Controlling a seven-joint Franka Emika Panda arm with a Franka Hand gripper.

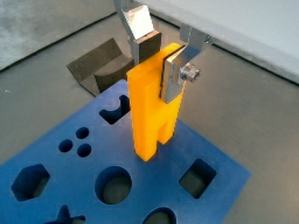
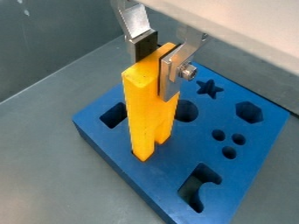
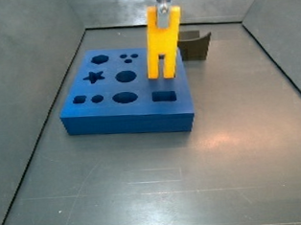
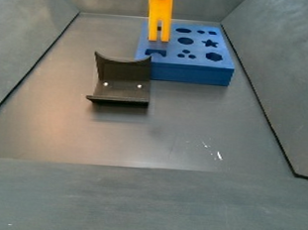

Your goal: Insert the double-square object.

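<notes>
Seeing blue holed block [image 3: 114, 93] on the bin floor, dark grey curved piece [image 4: 120, 81] close beside it. Our gripper [image 1: 163, 54] hangs above the block, jaws clamped on the top of the double-square object [image 2: 149, 109], upright between the plates, legs down over the block's edge holes.

hand [image 1: 160, 54] points down, fingers [image 1: 176, 72] clamped shut.

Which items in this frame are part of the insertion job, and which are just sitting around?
In the job:
- double-square object, upright, gripped near its top
- gripper, above the blue holed block, shut on the object
- blue holed block

Lying about:
- dark grey curved piece, on the floor beside the block
</notes>
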